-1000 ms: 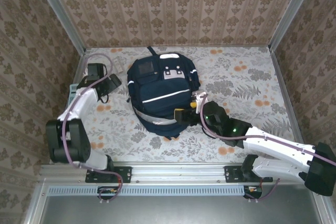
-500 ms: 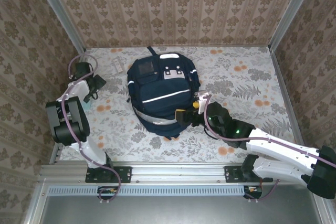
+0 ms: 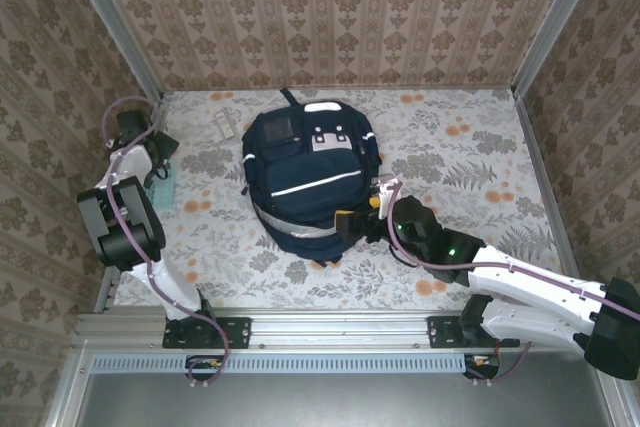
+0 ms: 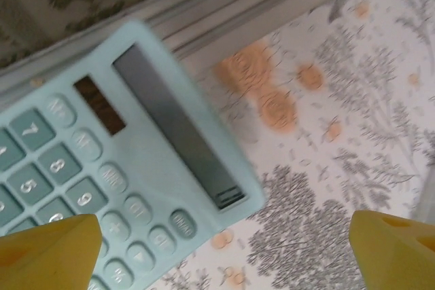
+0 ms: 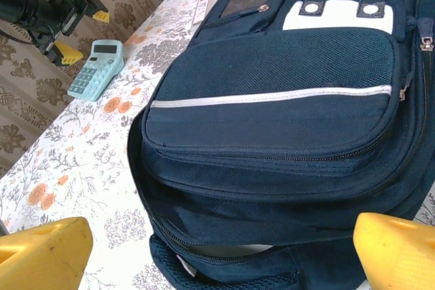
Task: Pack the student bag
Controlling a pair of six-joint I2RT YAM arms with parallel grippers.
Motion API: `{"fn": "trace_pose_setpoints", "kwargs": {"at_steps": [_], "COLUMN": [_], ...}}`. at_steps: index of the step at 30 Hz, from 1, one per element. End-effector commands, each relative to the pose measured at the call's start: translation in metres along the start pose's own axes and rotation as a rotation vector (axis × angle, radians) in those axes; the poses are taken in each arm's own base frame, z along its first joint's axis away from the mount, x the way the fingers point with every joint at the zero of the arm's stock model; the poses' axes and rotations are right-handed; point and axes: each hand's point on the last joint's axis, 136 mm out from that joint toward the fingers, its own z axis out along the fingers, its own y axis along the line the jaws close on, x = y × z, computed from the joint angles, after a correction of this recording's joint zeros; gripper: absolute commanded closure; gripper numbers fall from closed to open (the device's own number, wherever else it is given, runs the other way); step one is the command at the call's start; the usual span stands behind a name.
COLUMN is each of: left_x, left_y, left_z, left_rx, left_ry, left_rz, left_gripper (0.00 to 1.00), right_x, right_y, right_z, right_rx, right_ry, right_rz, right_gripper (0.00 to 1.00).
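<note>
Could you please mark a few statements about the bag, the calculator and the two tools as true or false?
1. The student bag lies on the table with its front pocket facing up. True.
2. The left tool is open over the calculator. True.
3. The calculator is packed inside the student bag. False: it lies on the table, off to the bag's left near the wall.
4. The right tool is clamped on the student bag. False: its fingers are wide apart at the bag's near edge, holding nothing.
</note>
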Motion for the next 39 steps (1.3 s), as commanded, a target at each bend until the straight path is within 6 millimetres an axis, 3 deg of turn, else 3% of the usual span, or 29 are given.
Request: {"fn": "trace_pose_setpoints", "kwargs": {"at_steps": [1,9,20,26,31,39], "left_x": [-0.006,-0.025,-0.049,-0.034,-0.025,0.016], "left_y": [-0.001,-0.009,0.01,0.018,0.014,0.011], "left_z": [0.01,0.034,0.037,0.054,0.044,0.043], "left_rx": [-0.032,-0.07,-0.231,-0.25,-0.22,-0.194], "left_ry": [0.013,0.016,-0.048,0.027,0.042,0.113], "left_rz": [0.033,0.067,0.11,0.093,0.074,0.053], "left_gripper": [0.05,0.04,0.03,0.05,0.07,0.07], "right_x": [-0.003,-0.003,0.001,0.0,-0.002,-0.007], "right_y": [0.002,-0.002,-0.002,0.0,0.002,0.004], "right_z": [0.003,0.004,0.012,0.012,0.008,0.001], "right_rx": [-0.014,-0.003,-0.008,-0.018,-0.03,-0.049], "right_ry": [-0.013,-0.009,0.017,0.018,0.012,-0.005], "right_rz": [0.001,-0.01,0.005,0.011,0.018,0.028], "right_gripper": [0.0,0.0,0.0,0.01,0.0,0.0]}}
